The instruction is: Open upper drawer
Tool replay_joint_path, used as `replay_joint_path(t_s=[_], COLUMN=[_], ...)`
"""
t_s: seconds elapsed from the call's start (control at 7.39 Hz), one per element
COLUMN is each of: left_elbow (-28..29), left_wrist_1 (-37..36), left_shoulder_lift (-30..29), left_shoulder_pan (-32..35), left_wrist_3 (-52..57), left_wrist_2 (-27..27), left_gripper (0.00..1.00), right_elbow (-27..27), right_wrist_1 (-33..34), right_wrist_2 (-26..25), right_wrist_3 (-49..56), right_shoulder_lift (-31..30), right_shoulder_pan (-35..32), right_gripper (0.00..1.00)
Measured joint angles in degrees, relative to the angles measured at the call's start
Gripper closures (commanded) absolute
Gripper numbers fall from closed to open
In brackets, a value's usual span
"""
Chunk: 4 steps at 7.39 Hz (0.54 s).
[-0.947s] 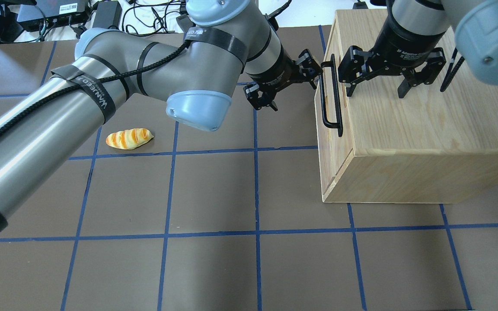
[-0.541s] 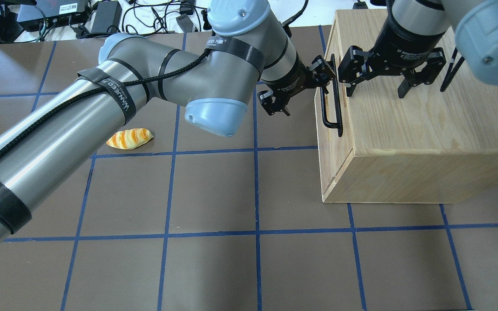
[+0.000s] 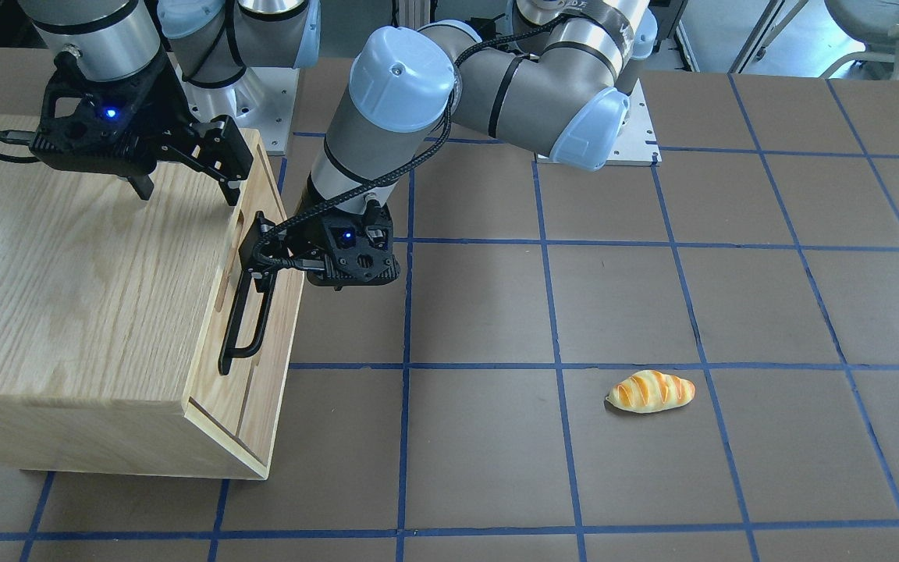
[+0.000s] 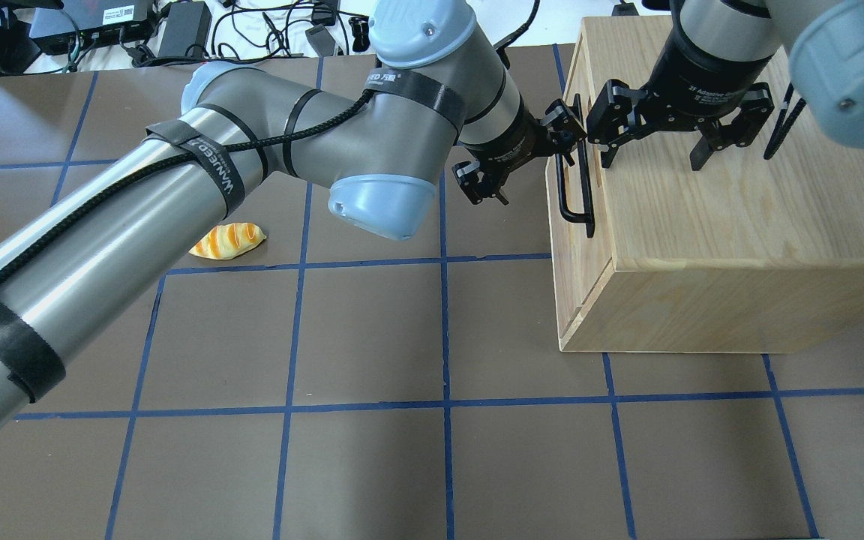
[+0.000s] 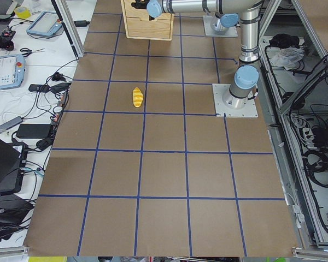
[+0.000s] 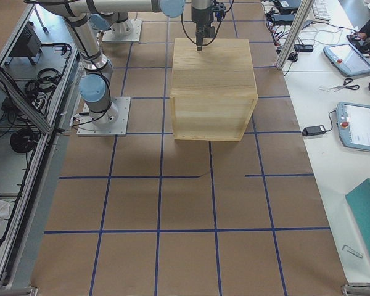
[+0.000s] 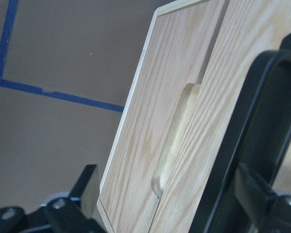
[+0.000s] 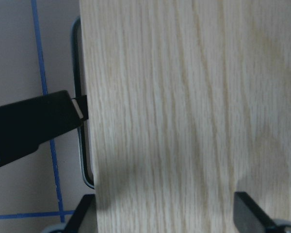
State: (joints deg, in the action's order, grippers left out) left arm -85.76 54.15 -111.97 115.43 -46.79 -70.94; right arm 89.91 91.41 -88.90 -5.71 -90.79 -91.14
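a light-wood cabinet (image 4: 739, 225) is standing on a brown table (image 4: 372, 337) marked with a blue tape grid, on the right side of the overhead view. the drawer (image 4: 589, 270) is sitting in the upper part of the cabinet front. it is looking shut, with its front lying flush with the cabinet. a long black handle (image 4: 577, 180) is running across the drawer front, beside a routed slot.

the left gripper (image 4: 528, 156) is reaching down at a slant at the far end of the handle. its jaws are standing wide apart and are holding nothing. in the left wrist view the handle is passing between the two fingers, close to the upper one, and whether they are touching cannot be told.

the right gripper (image 4: 653, 154) is pointing down over the cabinet top, near its front edge. its jaws are also spread wide and are gripping nothing. whether its fingertips are touching the wood cannot be told.

a small bread (image 4: 227, 240), golden with pale stripes, is lying on the table well apart from the cabinet, partly tucked under the left arm in the overhead view.
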Motion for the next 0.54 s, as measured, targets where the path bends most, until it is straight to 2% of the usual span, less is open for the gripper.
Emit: replay_joint_path(t_s=[0.54], left_elbow=[0.0], left_wrist_1=[0.0], left_shoulder_lift=[-0.6], left_shoulder_pan=[0.3], left_wrist_3=[-0.4], left_wrist_2=[0.0], left_gripper=[0.0], right_elbow=[0.0], right_wrist_1=[0.0], right_wrist_2=[0.0], right_wrist_3=[0.0], right_shoulder_lift=[0.0], right_shoulder_pan=[0.0], right_gripper=[0.0])
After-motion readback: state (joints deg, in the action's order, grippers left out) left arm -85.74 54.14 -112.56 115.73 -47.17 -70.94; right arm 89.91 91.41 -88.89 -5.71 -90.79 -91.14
